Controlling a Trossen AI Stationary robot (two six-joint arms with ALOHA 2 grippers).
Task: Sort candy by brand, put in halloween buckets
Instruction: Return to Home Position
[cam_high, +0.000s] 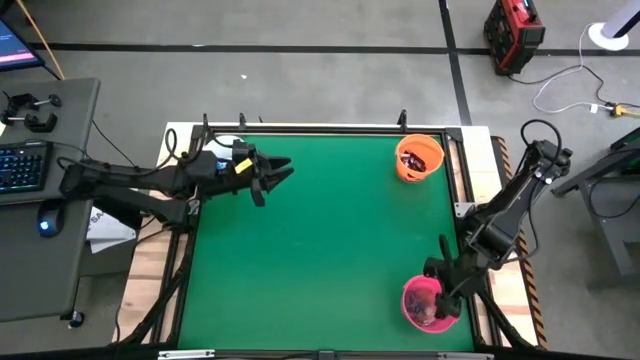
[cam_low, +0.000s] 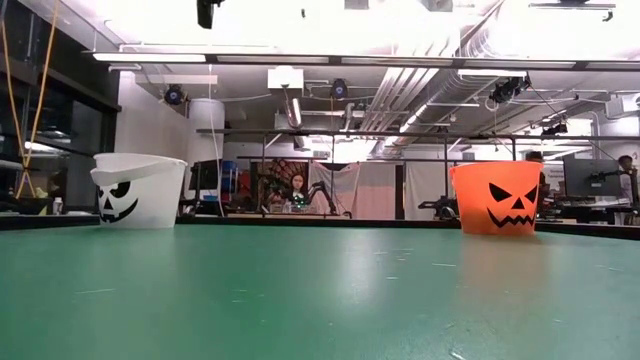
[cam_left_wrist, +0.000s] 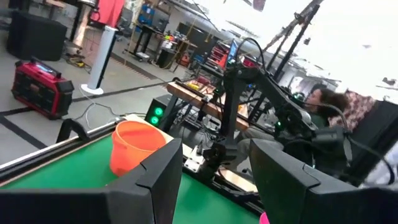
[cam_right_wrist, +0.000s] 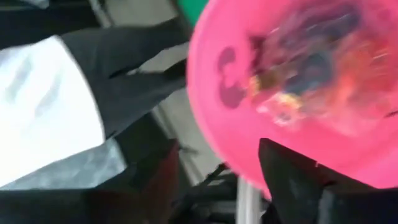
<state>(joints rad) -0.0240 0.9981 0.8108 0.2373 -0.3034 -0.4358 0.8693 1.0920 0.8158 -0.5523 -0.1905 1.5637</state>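
The white bucket (cam_high: 226, 148) stands at the far left of the green mat and the orange bucket (cam_high: 418, 158) at the far right, with dark brown/red candy (cam_high: 420, 157) in it. The pink bucket (cam_high: 424, 304) sits at the near right corner and holds mixed candy (cam_right_wrist: 298, 68). My left gripper (cam_high: 278, 176) hovers open beside the white bucket, holding nothing (cam_left_wrist: 214, 180). My right gripper (cam_high: 447, 292) is over the pink bucket's rim, open. In the right wrist view one finger (cam_right_wrist: 292, 180) is over the inside and the other (cam_right_wrist: 158, 186) is outside. My right gripper straddles the pink bucket's rim (cam_right_wrist: 217, 149) from above, on its right side. The view is blurred, so I cannot tell whether either finger touches the rim.
A raised black frame (cam_high: 330, 127) edges the mat. The middle of the green mat (cam_high: 320, 250) lies between the buckets. A desk with keyboard and mouse (cam_high: 30, 170) is to the left. People sit in the room behind (cam_low: 297, 187).
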